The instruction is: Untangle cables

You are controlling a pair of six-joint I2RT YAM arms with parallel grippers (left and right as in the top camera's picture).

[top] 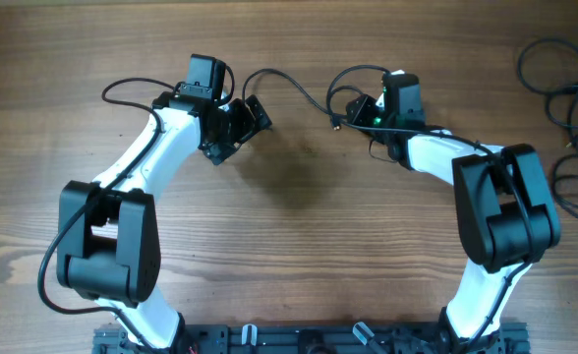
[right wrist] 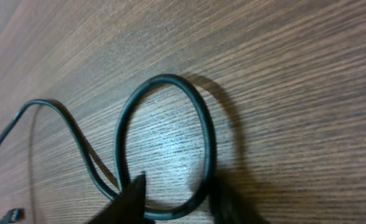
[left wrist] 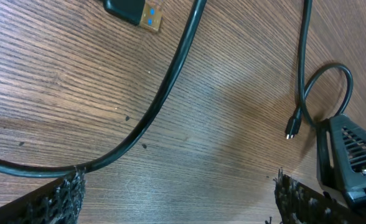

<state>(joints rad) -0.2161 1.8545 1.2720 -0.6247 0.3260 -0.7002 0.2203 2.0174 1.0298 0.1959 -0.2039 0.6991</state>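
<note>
One thin black cable [top: 294, 88] lies on the far middle of the table between my two grippers and curls into a loop by the right one. My left gripper [top: 240, 130] is open and empty, low over the wood. In the left wrist view its jaws [left wrist: 180, 199] are wide apart, and the cable [left wrist: 170, 81] curves past the left fingertip. A USB plug [left wrist: 133, 9] and a small plug end [left wrist: 290, 130] lie beyond. My right gripper [top: 353, 110] is closing. In the right wrist view its fingertips [right wrist: 180, 199] straddle the bottom of the cable loop [right wrist: 205, 124].
A loose bundle of more black cables [top: 549, 69] lies at the table's far right edge, with further loops [top: 574, 182] below it. My right gripper's body [left wrist: 351, 155] shows at the right of the left wrist view, close to the left gripper.
</note>
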